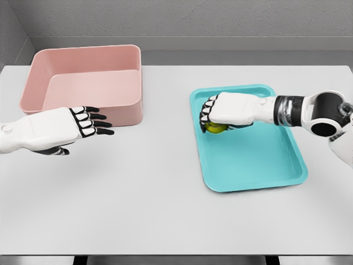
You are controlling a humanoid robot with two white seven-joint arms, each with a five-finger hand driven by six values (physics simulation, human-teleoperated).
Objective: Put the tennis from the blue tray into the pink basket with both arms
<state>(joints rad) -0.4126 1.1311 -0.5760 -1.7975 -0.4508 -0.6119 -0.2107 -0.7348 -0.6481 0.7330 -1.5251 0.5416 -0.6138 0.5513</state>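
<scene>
Two containers sit on our white counter (pixel 165 210): the pink basket (pixel 83 83) at far left, nothing visible inside, and the blue tray (pixel 259 165) at right. Our right hand (pixel 220 113) curls over the yellow-green tennis ball (pixel 216 128) in the tray's far-left part. Our left hand (pixel 71 124) hovers with fingers spread beside the basket's near wall.

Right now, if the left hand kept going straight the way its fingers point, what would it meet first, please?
The left hand points right, so probably the right hand with the ball, at the blue tray; depth is unclear, but it might pass just in front of the pink basket.
</scene>
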